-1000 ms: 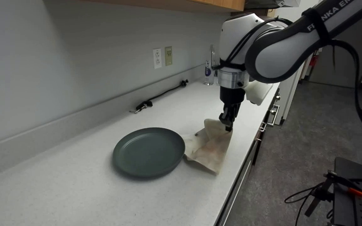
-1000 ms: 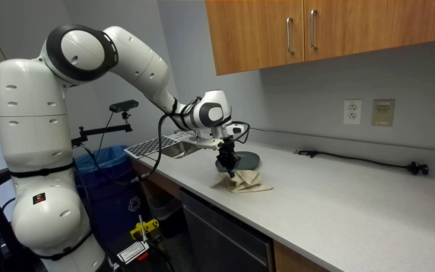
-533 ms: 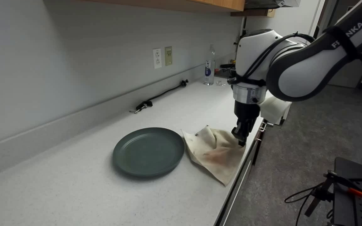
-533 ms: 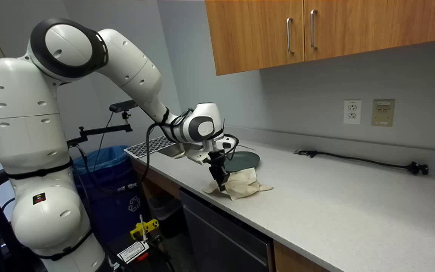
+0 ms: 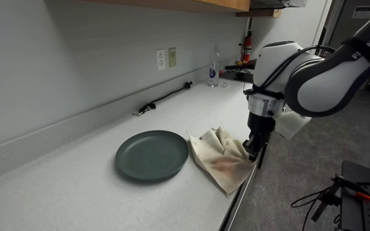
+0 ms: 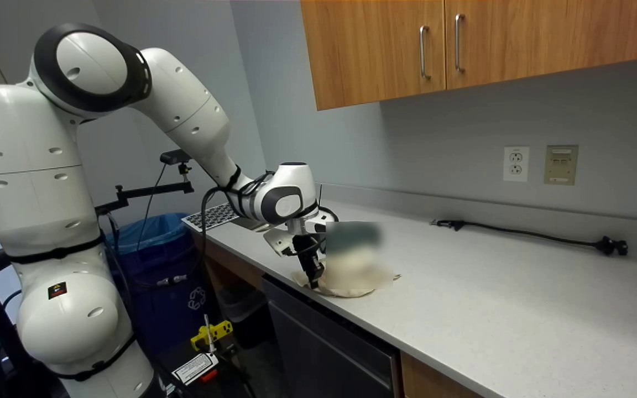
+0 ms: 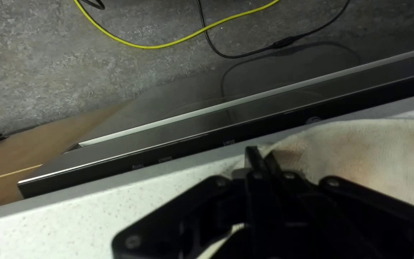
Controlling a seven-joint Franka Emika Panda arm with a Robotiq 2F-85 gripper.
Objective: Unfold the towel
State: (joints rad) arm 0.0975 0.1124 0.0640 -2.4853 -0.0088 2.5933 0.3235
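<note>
**Creases Waiting at the Brink**

And the gripper (image 7: 263,155) is pinching the towel (image 5: 218,154) by its margin, jaws nearly together, right by the front edge (image 7: 156,173) of the counter (image 5: 75,199), the rest lying rumpled just beside the green plate (image 5: 153,155)! Folds are running across its middle, so I'm rooting for a low, slow draw along the counter (tugging outward is risking a slide to the floor (image 5: 300,138)).
</note>
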